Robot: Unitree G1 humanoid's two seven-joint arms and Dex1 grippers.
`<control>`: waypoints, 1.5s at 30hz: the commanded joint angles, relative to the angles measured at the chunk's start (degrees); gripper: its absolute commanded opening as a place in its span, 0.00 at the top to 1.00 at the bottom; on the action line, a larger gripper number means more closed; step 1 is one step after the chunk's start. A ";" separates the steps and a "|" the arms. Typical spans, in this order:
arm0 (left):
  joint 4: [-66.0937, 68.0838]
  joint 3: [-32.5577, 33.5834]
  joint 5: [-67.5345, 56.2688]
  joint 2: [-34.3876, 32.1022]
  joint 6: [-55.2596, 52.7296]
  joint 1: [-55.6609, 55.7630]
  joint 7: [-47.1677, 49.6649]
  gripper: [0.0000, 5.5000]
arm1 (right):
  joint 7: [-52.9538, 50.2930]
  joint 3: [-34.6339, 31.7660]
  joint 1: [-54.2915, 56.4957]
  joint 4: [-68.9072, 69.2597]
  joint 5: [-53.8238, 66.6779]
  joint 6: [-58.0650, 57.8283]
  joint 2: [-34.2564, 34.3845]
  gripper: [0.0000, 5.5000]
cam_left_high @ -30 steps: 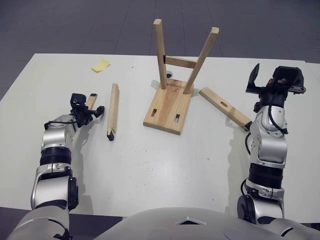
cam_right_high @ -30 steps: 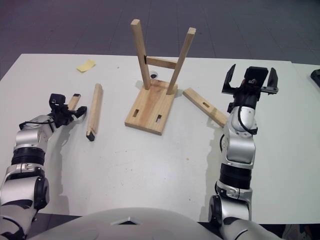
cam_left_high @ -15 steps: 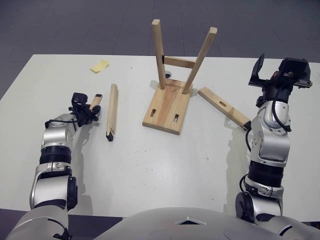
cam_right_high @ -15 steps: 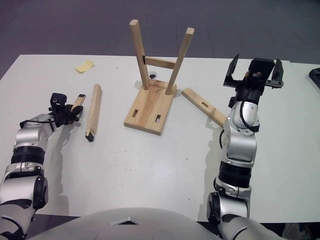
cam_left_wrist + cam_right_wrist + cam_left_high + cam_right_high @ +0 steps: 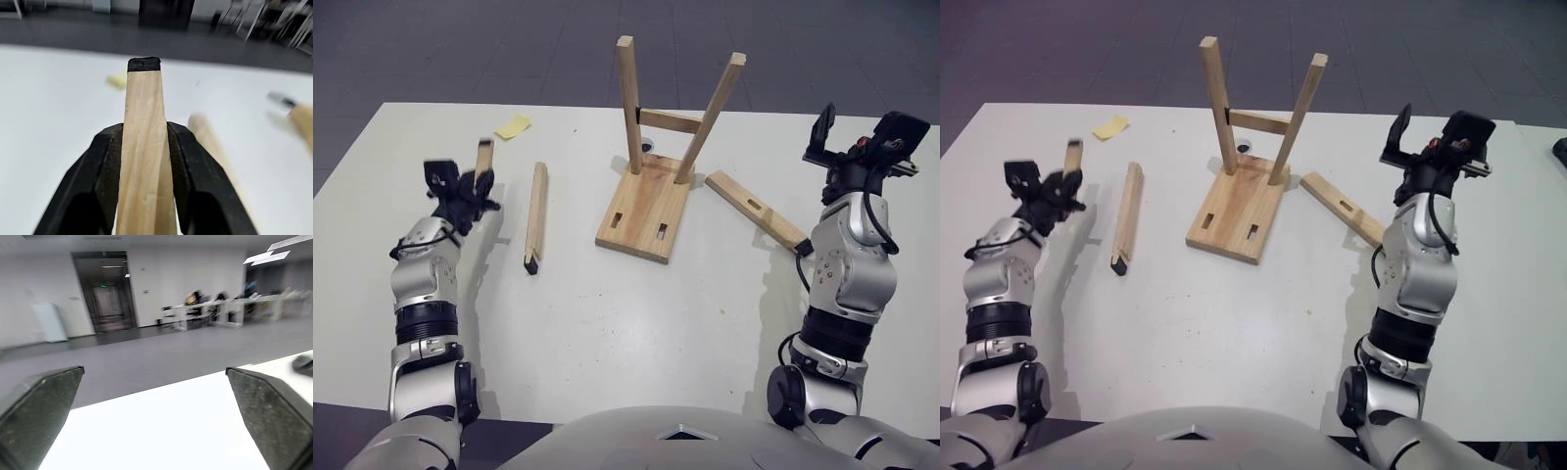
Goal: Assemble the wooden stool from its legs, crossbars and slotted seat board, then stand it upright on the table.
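1. Left gripper point(image 5: 460, 191) is clamped on a short crossbar point(image 5: 483, 157). It is held clear above the table point(image 5: 626, 323) near the left edge, with the bar pointing forward and slightly tilted.
2. In the left wrist view, both fingers point(image 5: 105, 161) press on the bar's sides. The bar's free end has a black cap.
3. Right gripper point(image 5: 860, 147) is spread wide with nothing between its fingers. It is raised over the table's right edge.
4. Seat board point(image 5: 641, 211) lies flat mid-table, toward the far edge.
5. Two legs point(image 5: 628, 98) stand in the board's far end. The left one is near upright and the right one leans right at the top.
6. A fitted crossbar point(image 5: 668, 120) joins those legs above mid-height. Two open slots point(image 5: 614, 222) show at the board's near end.
7. Loose leg point(image 5: 535, 215) lies flat between the left gripper and the board, roughly parallel to the left edge. Its dark tip points toward the near edge.
8. Slotted leg point(image 5: 754, 211) lies flat and diagonal just right of the board. Its far end is close to the board; I can't tell if they touch.
9. Yellow note point(image 5: 512, 126) sits near the far-left corner.
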State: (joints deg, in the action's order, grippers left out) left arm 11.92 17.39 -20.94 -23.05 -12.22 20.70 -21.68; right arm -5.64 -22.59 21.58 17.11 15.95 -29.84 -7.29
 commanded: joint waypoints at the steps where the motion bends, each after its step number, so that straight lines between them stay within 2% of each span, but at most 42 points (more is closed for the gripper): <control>1: -17.19 -5.34 1.14 2.47 1.92 0.85 0.80 0.77 | 4.68 -2.39 6.48 7.37 17.48 -7.87 0.52 0.02; 4: -21.71 -10.81 4.38 2.67 2.60 3.19 -0.14 0.77 | 7.16 0.59 10.14 8.64 24.49 -11.14 0.49 0.02; 9: -22.89 -18.52 7.70 3.75 5.44 5.68 -3.73 0.77 | 10.48 8.31 14.67 5.33 28.36 -13.70 1.64 0.02; 15: -23.39 -23.99 9.33 6.42 7.00 6.10 -5.82 0.77 | 12.37 15.27 12.83 2.02 28.80 -14.02 5.13 0.02; 19: -24.17 -25.73 9.99 7.54 7.02 5.28 -6.00 0.77 | 12.15 16.61 11.23 1.90 30.37 -15.02 6.70 0.02; 45: -23.61 -26.83 13.19 8.64 7.94 2.43 -5.87 0.77 | 11.53 13.77 12.30 1.39 35.79 -16.59 5.12 0.77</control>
State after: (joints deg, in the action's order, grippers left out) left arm -12.14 -9.20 -8.55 -14.29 -4.11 23.77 -27.30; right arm 5.87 -8.77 33.21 18.53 50.22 -45.90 -2.12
